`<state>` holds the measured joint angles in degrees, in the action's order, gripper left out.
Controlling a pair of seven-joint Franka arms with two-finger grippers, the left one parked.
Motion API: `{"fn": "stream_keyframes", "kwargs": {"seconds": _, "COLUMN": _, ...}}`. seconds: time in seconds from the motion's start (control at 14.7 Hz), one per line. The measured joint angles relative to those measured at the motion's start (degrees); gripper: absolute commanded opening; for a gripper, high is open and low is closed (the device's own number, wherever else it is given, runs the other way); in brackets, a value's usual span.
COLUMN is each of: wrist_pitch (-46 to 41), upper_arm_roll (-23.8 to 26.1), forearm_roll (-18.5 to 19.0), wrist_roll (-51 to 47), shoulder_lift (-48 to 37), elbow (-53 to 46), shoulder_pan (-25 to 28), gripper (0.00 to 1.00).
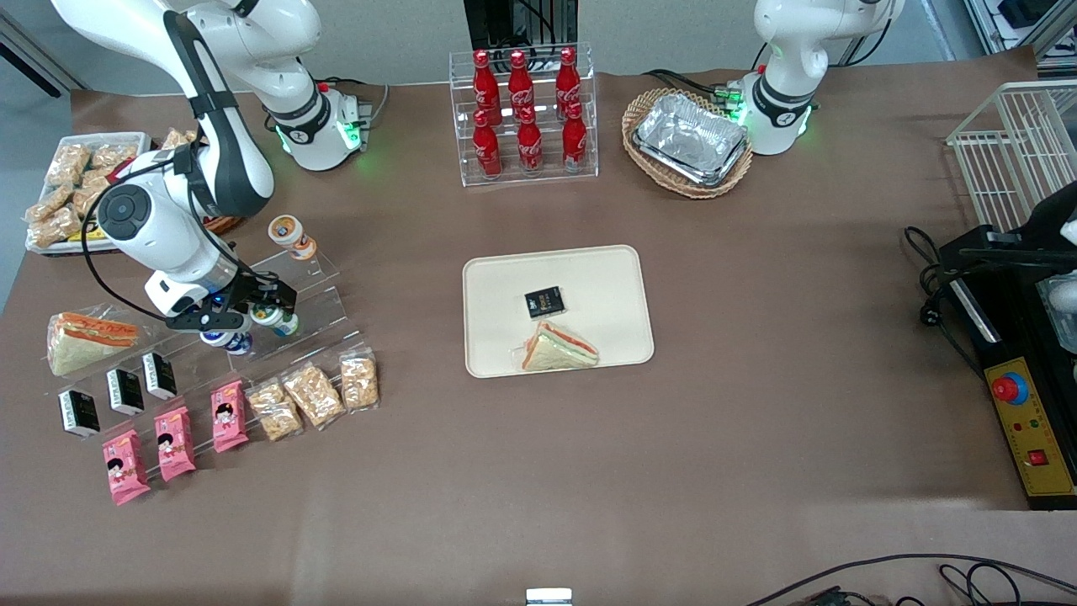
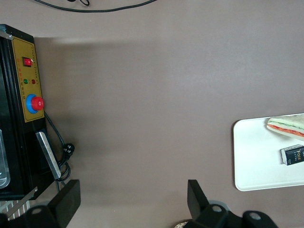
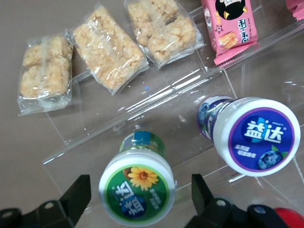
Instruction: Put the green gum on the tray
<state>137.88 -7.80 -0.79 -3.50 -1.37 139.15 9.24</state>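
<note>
Front view: gripper (image 1: 252, 316) low over the clear stepped acrylic stand (image 1: 307, 290) at the working arm's end of the table; green gum (image 1: 273, 318) on that stand, beside the blue-labelled bottle (image 1: 227, 341); tray (image 1: 589, 269) well apart at mid-table, bearing a sandwich (image 1: 559, 349) and a dark packet (image 1: 544, 302).

Right wrist view: gripper (image 3: 140, 199) fingers spread wide, one on each side of the green gum (image 3: 137, 187), clamping nothing; blue-labelled bottle (image 3: 256, 135) just beside; rice-cracker bags (image 3: 109, 47) near.

Left wrist view: tray (image 2: 259, 156) corner with the sandwich and dark packet, and a black-and-yellow control box.
</note>
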Motion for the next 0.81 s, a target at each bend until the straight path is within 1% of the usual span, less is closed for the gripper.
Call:
{"fn": "stream_keyframes", "kwargs": {"seconds": 0.07, "wrist_pitch": 0.0, "upper_arm_roll": 0.0, "forearm_roll": 0.0, "wrist_roll": -0.2, "shoulder_lift": 0.0, "elbow": 0.0, "shoulder_pan": 0.0, "gripper": 0.59}}
{"fn": "stream_keyframes", "kwargs": {"seconds": 0.14, "wrist_pitch": 0.0, "upper_arm_roll": 0.0, "forearm_roll": 0.0, "wrist_roll": -0.4, "shoulder_lift": 0.0, "elbow": 0.0, "shoulder_pan": 0.0, "gripper": 0.52}}
{"fn": "stream_keyframes", "kwargs": {"seconds": 0.81, "wrist_pitch": 0.0, "upper_arm_roll": 0.1, "forearm_roll": 0.0, "wrist_roll": -2.3, "shoulder_lift": 0.1, "elbow": -0.1, "shoulder_pan": 0.0, "gripper": 0.50}}
